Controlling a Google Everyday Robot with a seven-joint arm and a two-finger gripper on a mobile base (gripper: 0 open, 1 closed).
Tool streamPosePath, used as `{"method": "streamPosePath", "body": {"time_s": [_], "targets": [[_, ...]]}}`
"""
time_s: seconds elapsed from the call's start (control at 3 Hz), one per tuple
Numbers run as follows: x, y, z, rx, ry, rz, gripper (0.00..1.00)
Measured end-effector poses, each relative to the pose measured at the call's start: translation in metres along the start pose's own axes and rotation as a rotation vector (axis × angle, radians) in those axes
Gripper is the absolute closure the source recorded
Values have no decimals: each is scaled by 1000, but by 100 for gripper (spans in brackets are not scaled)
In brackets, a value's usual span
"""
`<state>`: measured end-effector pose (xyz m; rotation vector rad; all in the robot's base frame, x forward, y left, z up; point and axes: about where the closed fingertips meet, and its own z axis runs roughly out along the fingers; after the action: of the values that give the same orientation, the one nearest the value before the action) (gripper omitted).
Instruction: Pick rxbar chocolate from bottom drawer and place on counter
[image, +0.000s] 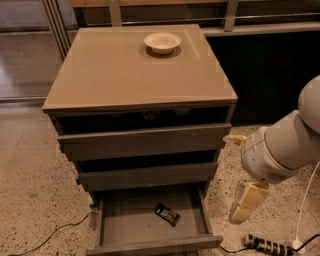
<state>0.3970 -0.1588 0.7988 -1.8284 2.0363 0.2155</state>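
Hovering gripper (245, 204) at lower right, well apart from rxbar chocolate (167, 214) lying flat in open bottom drawer (130, 222), bottom centre; fully open. Judging approach step in hand: next needing leftward swing over bar, descending inside drawer walls.

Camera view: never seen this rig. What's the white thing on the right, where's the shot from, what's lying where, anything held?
One view only, looking down at the front of a grey drawer cabinet. The white bulk at right is the robot's single arm; the cream piece hanging from it is the gripper, beside the cabinet, outside the drawer. On the counter sits a cream bowl. The bottom drawer is pulled open, with the black rxbar chocolate lying flat inside, apart from the gripper, so not held.
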Motion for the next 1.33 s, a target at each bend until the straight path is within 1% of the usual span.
{"method": "streamPosePath", "body": {"time_s": [0.33, 0.67, 1.0, 1.33], "targets": [[-3, 9, 26, -24, -27, 3, 0], [-8, 17, 58, -36, -33, -3, 0], [-14, 15, 99, 0, -17, 1, 0], [-14, 15, 99, 0, -17, 1, 0]]}}
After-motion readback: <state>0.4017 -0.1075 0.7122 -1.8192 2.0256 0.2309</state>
